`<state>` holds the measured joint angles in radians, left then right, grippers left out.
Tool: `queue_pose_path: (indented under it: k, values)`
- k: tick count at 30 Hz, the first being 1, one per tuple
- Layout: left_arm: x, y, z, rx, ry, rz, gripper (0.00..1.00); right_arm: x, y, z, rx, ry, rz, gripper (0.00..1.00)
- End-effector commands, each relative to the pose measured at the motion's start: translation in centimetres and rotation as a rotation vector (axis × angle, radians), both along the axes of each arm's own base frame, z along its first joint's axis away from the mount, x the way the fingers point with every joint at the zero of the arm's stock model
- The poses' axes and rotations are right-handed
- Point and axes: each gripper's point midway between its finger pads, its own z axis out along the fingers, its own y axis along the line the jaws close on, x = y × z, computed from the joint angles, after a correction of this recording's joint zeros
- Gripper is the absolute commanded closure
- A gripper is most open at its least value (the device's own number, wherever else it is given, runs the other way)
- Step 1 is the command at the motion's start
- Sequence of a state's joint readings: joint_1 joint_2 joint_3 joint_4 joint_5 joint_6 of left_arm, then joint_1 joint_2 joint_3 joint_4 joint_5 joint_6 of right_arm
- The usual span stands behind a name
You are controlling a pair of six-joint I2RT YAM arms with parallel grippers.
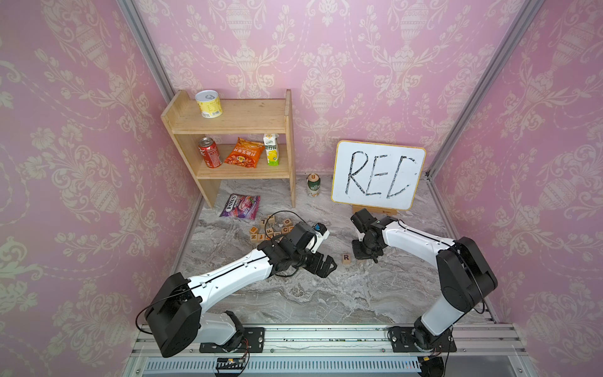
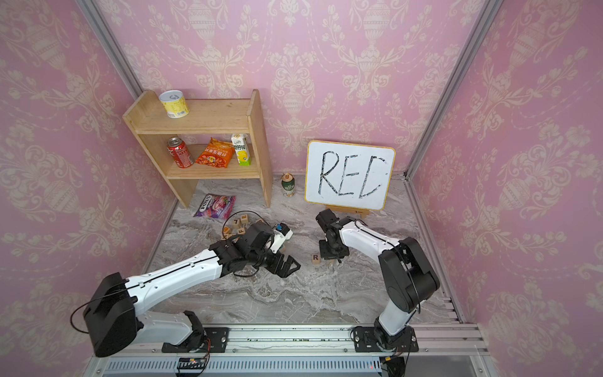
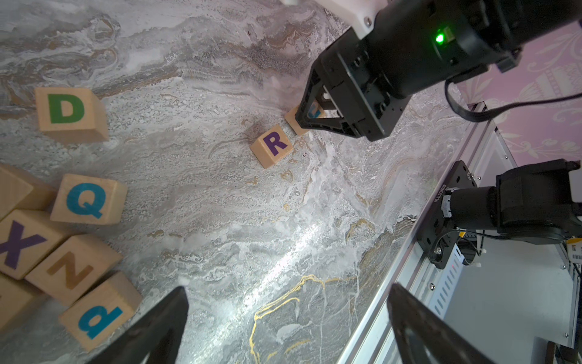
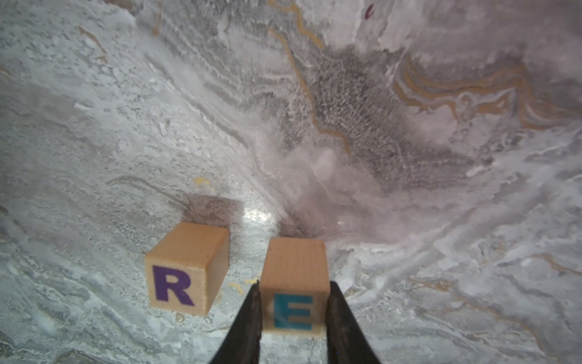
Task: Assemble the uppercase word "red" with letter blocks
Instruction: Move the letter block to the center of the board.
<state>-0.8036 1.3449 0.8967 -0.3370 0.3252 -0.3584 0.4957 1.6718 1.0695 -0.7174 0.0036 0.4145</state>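
Observation:
The R letter block, a light-wood cube with a purple R, stands alone mid-table. Just to its right, with a small gap, my right gripper is shut on the E block, teal letter up, low over the marble. In the left wrist view the right gripper's fingers largely hide the E block. The green D block lies apart from the loose pile. My left gripper hovers open and empty, left of the R block.
A wooden shelf with cans and snacks stands at the back left. A purple candy bag lies before it, and a small can stands to its right. The white board reading RED leans at the back right. The metal rail runs along the front edge.

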Motion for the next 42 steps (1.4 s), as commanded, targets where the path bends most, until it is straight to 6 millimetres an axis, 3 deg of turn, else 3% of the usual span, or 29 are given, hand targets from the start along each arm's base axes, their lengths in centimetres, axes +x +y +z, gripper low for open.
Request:
queue_pose_path:
  k: [1,11,17,20,37,40,42]
  values:
    - [-0.2,0.4,0.1,0.004,-0.012,0.027,0.01,0.4,0.8,0.2,0.012,-0.005,0.024,0.93]
    - [-0.2,0.6,-0.1,0.01,-0.011,0.028,0.01,0.6,1.2,-0.6,0.023,0.008,0.007,0.87]
    - [-0.3,0.6,-0.2,0.014,-0.011,0.025,0.01,0.3,1.2,-0.9,0.025,0.02,0.004,0.65]
    - [-0.3,0.6,-0.2,0.014,-0.013,0.024,0.01,0.2,1.2,-0.8,0.026,0.021,0.002,0.59]
    - [0.3,0.8,-0.1,0.019,-0.034,0.05,0.01,1.0,1.5,2.6,0.056,-0.038,-0.021,0.59]
    - [0.6,0.9,0.0,0.022,-0.044,0.068,0.01,1.2,1.5,3.5,0.055,-0.054,-0.019,0.57]
    - [0.9,1.0,0.3,0.024,-0.053,0.079,0.01,1.2,1.4,3.9,0.057,-0.061,-0.019,0.5]
